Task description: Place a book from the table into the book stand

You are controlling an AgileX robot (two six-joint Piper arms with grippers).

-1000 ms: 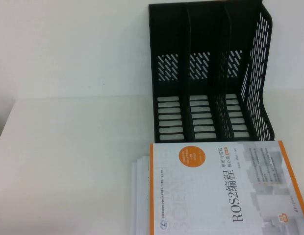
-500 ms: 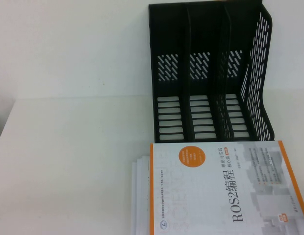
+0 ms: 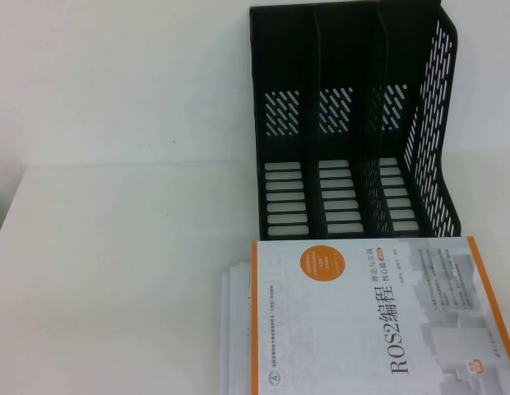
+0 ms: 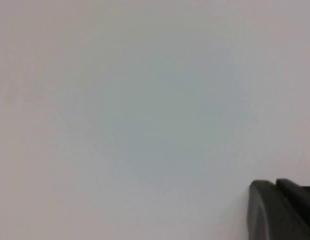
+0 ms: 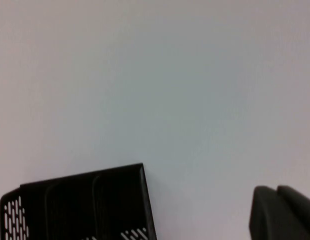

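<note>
A white and orange book (image 3: 378, 321) titled "ROS2" lies flat on top of a stack of books at the near right of the white table (image 3: 115, 271). The black mesh book stand (image 3: 280, 140) with three empty slots stands upright just behind it. Neither gripper shows in the high view. In the left wrist view my left gripper (image 4: 275, 189) faces a blank white surface, fingertips together. In the right wrist view my right gripper (image 5: 276, 194) also has its fingertips together, and the top of the book stand (image 5: 80, 205) shows well away from it.
The edges of the lower books (image 3: 234, 329) stick out to the left under the top book. A white wall rises behind the table. The table's left edge runs diagonally at the far left.
</note>
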